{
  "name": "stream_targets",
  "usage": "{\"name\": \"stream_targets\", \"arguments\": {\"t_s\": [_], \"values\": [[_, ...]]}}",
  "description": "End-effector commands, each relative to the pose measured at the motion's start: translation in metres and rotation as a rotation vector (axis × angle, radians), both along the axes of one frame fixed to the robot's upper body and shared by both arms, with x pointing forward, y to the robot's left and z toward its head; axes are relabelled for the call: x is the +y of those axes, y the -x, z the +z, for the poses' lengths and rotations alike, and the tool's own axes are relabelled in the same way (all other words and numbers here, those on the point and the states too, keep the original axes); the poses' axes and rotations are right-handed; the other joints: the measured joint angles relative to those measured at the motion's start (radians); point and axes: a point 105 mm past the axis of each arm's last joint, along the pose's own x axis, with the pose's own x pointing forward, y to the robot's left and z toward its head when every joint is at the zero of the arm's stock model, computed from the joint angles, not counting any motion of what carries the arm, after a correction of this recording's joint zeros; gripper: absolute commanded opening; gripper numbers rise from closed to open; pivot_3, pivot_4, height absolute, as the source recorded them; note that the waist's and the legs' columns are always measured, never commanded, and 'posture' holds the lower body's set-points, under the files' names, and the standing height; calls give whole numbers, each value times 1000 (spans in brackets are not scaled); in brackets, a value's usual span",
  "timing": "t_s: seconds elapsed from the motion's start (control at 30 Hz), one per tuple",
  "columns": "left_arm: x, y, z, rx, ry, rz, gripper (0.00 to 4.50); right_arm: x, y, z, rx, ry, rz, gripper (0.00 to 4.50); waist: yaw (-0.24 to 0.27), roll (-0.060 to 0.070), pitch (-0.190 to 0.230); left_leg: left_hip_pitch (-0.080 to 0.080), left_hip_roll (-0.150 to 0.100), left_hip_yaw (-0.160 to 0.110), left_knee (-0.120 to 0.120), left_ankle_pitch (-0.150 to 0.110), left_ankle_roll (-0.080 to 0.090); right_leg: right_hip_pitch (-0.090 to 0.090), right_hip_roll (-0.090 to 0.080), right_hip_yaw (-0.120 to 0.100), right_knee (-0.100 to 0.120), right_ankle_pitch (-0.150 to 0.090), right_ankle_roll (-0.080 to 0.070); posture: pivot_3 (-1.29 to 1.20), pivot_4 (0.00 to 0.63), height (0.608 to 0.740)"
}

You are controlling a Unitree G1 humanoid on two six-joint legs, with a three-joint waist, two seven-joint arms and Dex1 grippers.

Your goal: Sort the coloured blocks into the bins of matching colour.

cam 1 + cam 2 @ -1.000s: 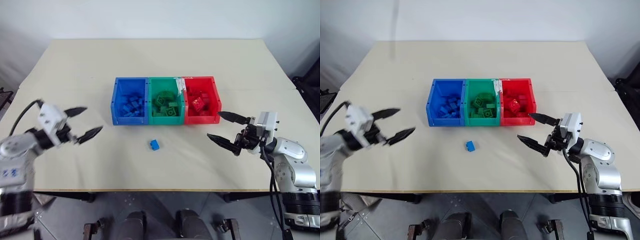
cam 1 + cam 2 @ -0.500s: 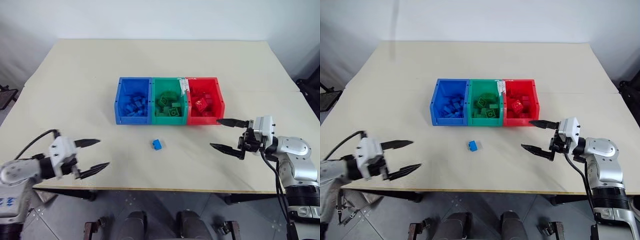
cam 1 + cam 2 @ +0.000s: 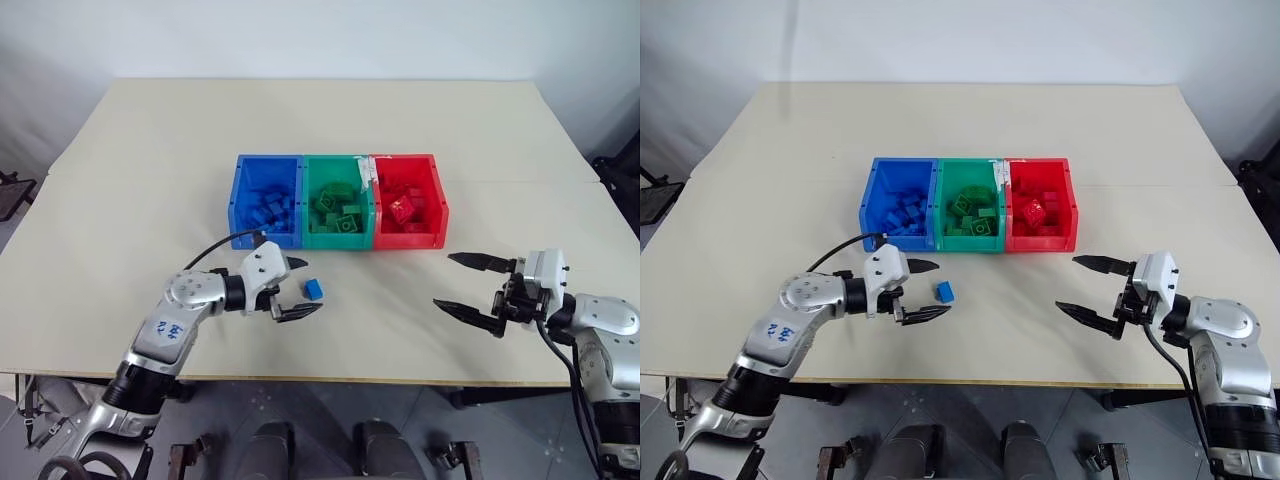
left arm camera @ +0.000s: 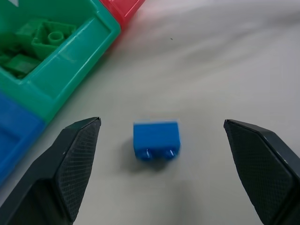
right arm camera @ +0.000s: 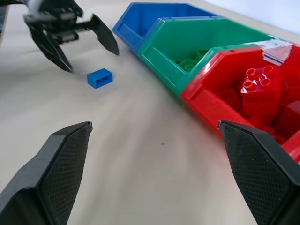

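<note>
Left gripper [image 3: 300, 288] spread wide beside blue block [image 3: 313, 289] (not touching), right gripper [image 3: 467, 284] likewise released.

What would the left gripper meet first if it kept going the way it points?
Likely the blue block on the table: it lies just ahead of the open left gripper, centred between its fingers, untouched.

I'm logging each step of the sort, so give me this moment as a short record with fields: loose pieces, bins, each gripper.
loose block: one blue block on the table, in front of the bins, untouched
bins: blue bin, green bin, red bin, joined in a row, each holding bricks of its own colour
left gripper: open, fingers either side of the blue block, not gripping it
right gripper: open, empty, off to the right of the bins
</note>
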Motion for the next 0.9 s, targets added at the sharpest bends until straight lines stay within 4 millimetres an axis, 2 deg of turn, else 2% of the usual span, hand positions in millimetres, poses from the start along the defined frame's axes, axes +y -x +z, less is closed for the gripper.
{"name": "stream_targets", "arguments": {"t_s": [0.03, 0.17, 0.3, 0.53, 0.63, 0.73, 0.83, 0.9], "values": [[2, -8, -4, 11, -34, 43, 4476, 4, 17, 12, -22, 6, 47, 4500, 1, 0, 0, 0, 0, 0, 0, 0, 0, 0, 0, 0, 0, 0, 0, 0, 150, 740], [-3, -6, -6, 33, -28, 11, 4476, 15, 34, 7, 9, 31, 119, 4500, 4, 0, 0, 0, 0, 0, 0, 0, 0, 0, 0, 0, 0, 0, 0, 0, 150, 740], [-10, 0, -8, 51, -7, -35, 3596, 16, 34, 7, 2, 27, 106, 4500, 4, 0, 0, 0, -1, 0, 1, 0, 0, 1, 0, 0, 0, 0, 0, 0, 150, 740], [-8, 5, -12, 67, 9, -41, 1525, 15, 33, 7, 6, 29, 104, 4500, 4, 0, 0, 0, -1, 0, 1, 0, 0, 1, 0, 0, 0, 0, 0, 0, 150, 740], [3, 1, -10, 42, 25, 4, 1469, 22, 30, 10, 2, 10, 126, 4500, 2, 0, 0, 0, -1, 0, 1, 0, 0, 1, 0, 0, 0, 0, 0, 0, 150, 740], [23, -3, 7, -20, 124, 77, 1469, 30, 27, 17, -17, -35, 133, 4500, 0, 0, 0, 1, 1, 0, 1, 0, 0, 1, -1, 1, 0, 0, 0, 0, 150, 740], [46, -11, 39, -125, 236, 186, 1469, 35, 23, 25, -36, -81, 118, 4500, 3, 0, 0, 1, 1, -1, 1, 1, -2, 0, -1, 0, 0, 0, 0, 0, 150, 740], [62, -24, 65, -164, 316, 293, 1469, 35, 18, 30, -51, -117, 87, 4500, 4, 0, 0, 1, 1, -1, 1, 1, -2, 1, -2, 0, 0, 0, 0, 0, 150, 740]]}}
